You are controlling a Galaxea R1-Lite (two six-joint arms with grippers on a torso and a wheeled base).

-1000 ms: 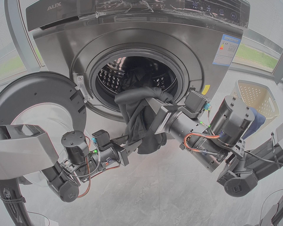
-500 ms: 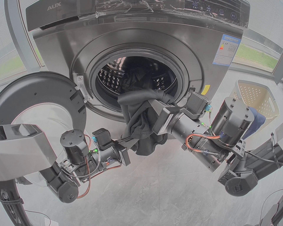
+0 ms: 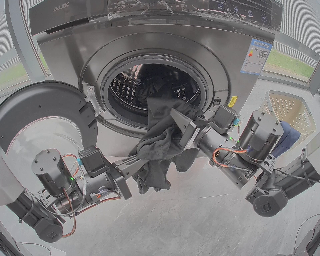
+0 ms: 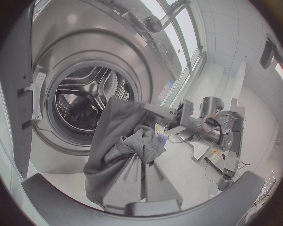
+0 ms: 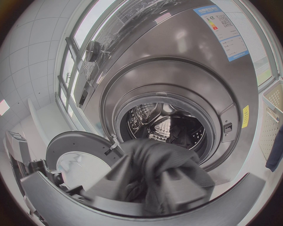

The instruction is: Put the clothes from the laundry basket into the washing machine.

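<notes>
Our left claw (image 3: 143, 162) has pulled back, dragging the black garment (image 3: 160, 140).
It clamps the garment while our right claw (image 3: 175, 115) opens around the cloth before the washing machine (image 3: 200, 46) with its blue label (image 3: 256, 56).

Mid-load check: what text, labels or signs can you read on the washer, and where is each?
Brand lettering on the drawer panel: not quoted.
Blue energy label: print too small to read.
Yellow sticker: too small to read.
Control panel: icons, no words legible.

A pale grey marbled tile floor (image 3: 186, 220) spreads across the near ground. At the far right, a large window (image 3: 295, 40) shows green grass (image 3: 286, 65).
</notes>
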